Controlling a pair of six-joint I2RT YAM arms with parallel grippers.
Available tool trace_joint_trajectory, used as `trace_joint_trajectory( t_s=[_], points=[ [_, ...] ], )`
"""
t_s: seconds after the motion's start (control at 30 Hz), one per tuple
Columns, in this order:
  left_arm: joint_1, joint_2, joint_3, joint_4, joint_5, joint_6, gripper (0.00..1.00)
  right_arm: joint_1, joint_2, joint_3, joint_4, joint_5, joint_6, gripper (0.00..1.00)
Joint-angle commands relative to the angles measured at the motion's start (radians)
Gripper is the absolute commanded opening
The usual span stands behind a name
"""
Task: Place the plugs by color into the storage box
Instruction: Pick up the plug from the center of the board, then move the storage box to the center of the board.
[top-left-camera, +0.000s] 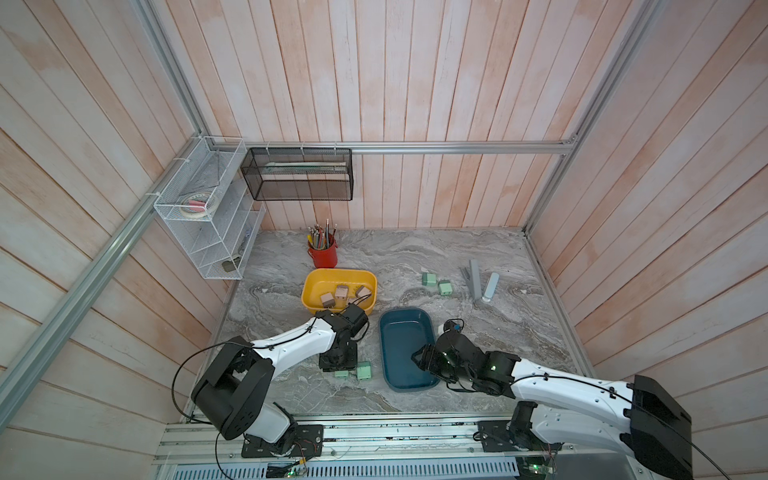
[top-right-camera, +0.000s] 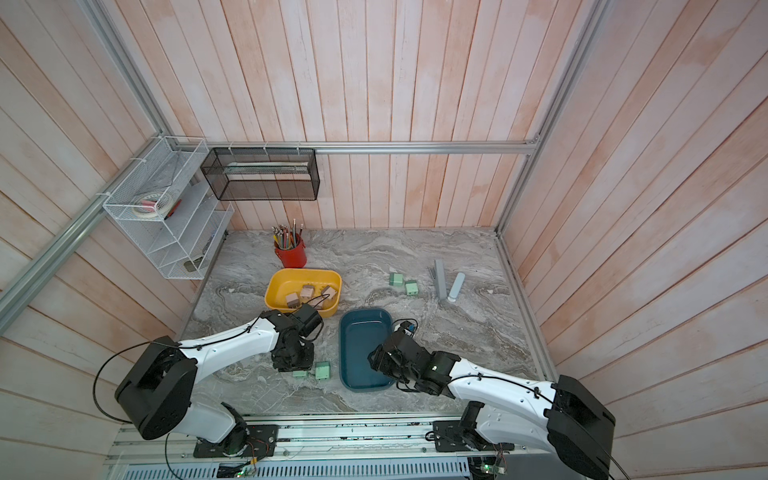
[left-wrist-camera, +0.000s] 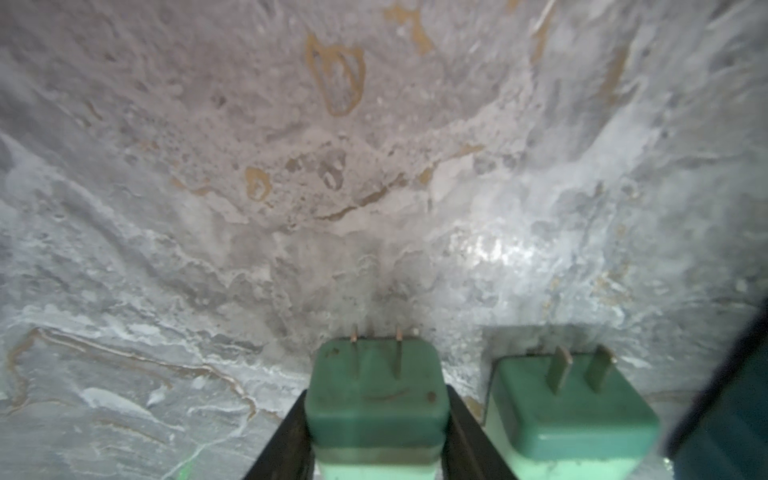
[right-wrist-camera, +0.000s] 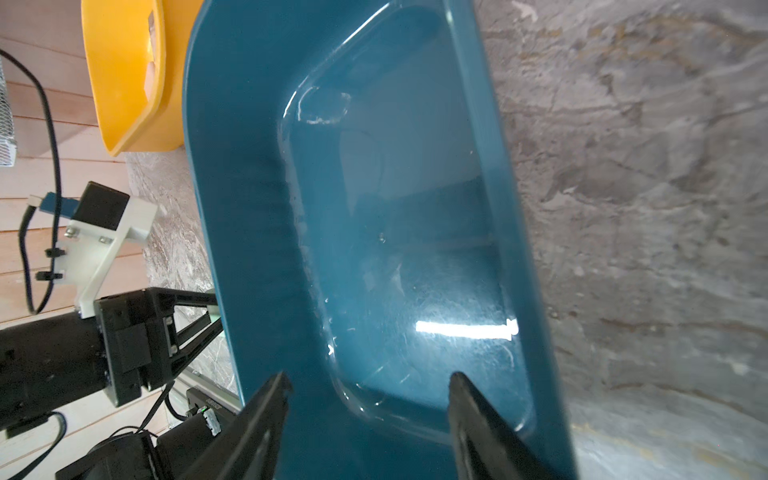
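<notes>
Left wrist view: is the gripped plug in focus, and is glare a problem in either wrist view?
Left wrist view: the green plug held in the left gripper looks soft, while the marble table beyond it is sharper and has one bright glare patch. Right wrist view: there is a white glare strip on the floor of the blue bin.

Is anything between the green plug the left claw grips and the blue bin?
Yes: a second green plug sits right between the held plug and the blue bin. Lifted over it, the way looks clear.
</notes>
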Motion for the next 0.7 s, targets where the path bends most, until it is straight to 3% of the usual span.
trace_joint_trajectory(
  t_s=[0.0,0.33,0.53,0.67],
  points=[
    [-0.003,-0.031,-0.003,-0.034,-0.024,-0.003,0.46,-0.027,-0.047,0.049,-0.095,0.063,-0.027,0.65],
    [-0.003,-0.084,0.109,-0.136,-0.038,-0.005,0.46,-0.246,-0.187,-0.006,-0.146,-0.029,-0.107,0.66],
    [-0.002,-0.055,0.236,-0.182,-0.044,-0.001,0.46,-0.255,-0.121,-0.037,-0.033,-0.104,-0.115,0.65],
    [-0.004,-0.015,0.32,-0.19,-0.033,-0.001,0.46,-0.204,-0.007,-0.011,0.054,-0.12,-0.108,0.64]
  ],
)
